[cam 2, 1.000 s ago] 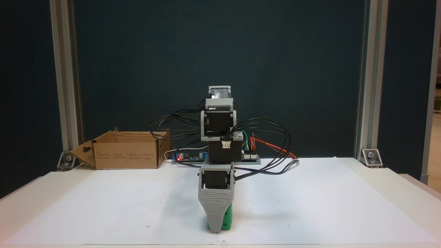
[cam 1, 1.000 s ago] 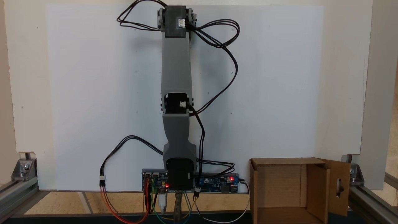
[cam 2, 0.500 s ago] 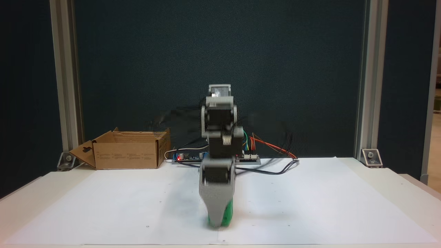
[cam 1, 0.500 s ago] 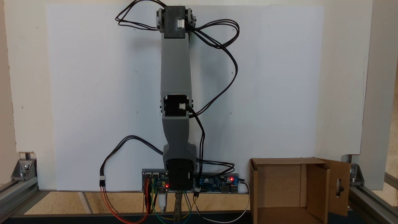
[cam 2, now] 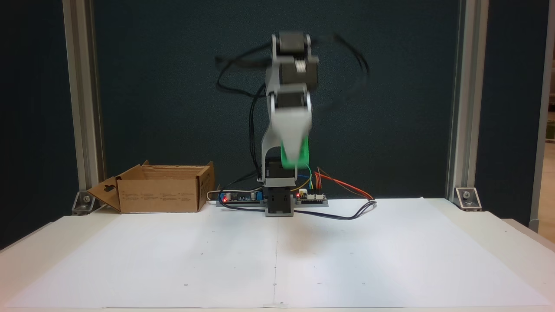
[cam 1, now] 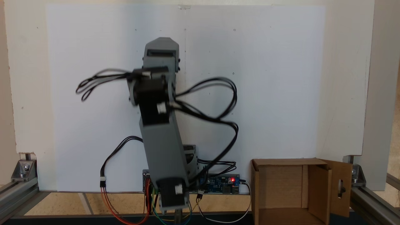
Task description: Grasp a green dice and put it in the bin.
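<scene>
Bin (cam 2: 158, 189) sits far left on table (cam 2: 477, 242), flaps open. Blurry gripper (cam 2: 291, 161) hangs high in air, right of bin, above white paper (cam 2: 173, 260). Jaws squeeze green dice (cam 2: 301, 151). Dice well apart from bin and well above table.

A bright green dice (cam 2: 299, 152), a plain brown cardboard bin (cam 2: 158, 195), white paper (cam 2: 390, 260).

The bin (cam 2: 158, 188) stands left of the arm's base (cam 2: 279, 200), on the table (cam 2: 511, 234).
</scene>
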### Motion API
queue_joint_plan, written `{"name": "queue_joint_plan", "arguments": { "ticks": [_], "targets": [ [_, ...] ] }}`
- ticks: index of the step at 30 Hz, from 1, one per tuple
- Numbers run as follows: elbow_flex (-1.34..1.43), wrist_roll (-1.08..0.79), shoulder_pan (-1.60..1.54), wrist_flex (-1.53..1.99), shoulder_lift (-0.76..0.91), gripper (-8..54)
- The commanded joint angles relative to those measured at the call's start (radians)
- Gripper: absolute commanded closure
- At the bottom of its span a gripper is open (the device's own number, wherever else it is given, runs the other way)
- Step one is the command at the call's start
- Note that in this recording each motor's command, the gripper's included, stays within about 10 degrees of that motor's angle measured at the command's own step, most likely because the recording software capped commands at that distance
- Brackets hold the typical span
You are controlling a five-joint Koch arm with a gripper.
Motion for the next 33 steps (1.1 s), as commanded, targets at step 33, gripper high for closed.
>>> {"name": "queue_joint_plan", "arguments": {
  "ticks": [33],
  "targets": [
    [-0.133,-0.729,1.921,-0.015,-0.091,34.1]
  ]
}}
